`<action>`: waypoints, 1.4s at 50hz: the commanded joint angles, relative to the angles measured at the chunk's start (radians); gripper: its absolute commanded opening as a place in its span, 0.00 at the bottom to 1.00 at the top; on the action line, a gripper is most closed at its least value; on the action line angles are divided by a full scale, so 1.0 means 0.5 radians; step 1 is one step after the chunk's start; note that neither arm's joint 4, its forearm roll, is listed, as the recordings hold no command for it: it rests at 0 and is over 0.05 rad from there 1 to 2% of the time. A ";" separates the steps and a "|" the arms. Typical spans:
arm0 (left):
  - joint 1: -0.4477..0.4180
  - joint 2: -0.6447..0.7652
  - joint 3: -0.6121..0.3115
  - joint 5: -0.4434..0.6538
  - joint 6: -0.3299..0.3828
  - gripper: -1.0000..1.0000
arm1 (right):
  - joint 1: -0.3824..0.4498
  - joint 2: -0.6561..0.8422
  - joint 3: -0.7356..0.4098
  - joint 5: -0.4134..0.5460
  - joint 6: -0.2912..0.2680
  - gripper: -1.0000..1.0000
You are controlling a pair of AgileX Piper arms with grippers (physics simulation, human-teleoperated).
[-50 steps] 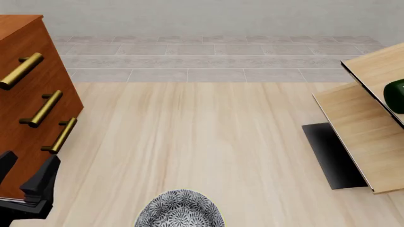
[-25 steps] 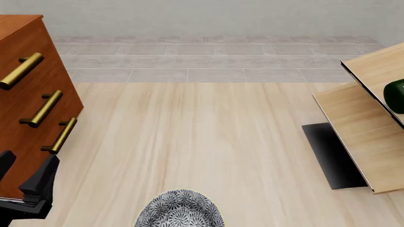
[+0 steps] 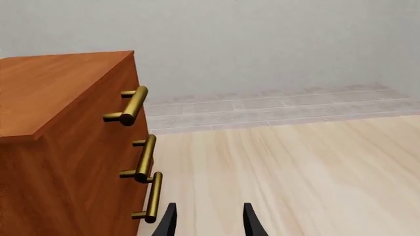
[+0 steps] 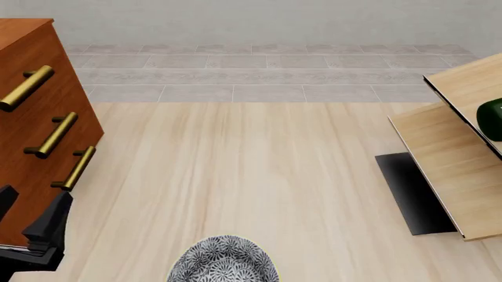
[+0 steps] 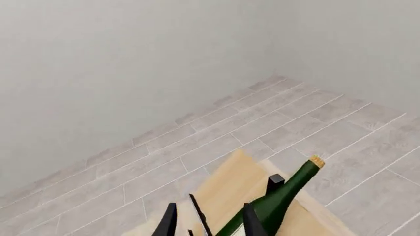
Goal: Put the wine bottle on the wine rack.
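Note:
The wine bottle is dark green with a tan cork. It lies slanted on the pale-wood wine rack, neck pointing away. In the front view only a dark green bit of the bottle shows on the rack at the right edge. My right gripper is open, and the bottle's lower body runs down between its fingers. I cannot tell whether they touch it. The right gripper is out of the front view. My left gripper is open and empty beside the cabinet.
A reddish-brown cabinet with brass bar handles stands at the left, close to my left gripper. A patterned grey bowl sits at the near edge. The rack's black base plate lies on the light wood table.
My left gripper has drifted very slightly toward the near left. The bottle and rack have not moved in the front view.

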 commanded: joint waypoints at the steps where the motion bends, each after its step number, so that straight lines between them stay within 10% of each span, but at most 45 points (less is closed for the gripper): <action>1: 0.007 -0.038 -0.005 0.039 0.018 1.00 | 0.134 -0.115 0.106 0.005 -0.091 1.00; 70: 0.044 -0.260 -0.419 0.539 0.128 1.00 | 0.566 -0.828 0.487 0.378 -0.269 1.00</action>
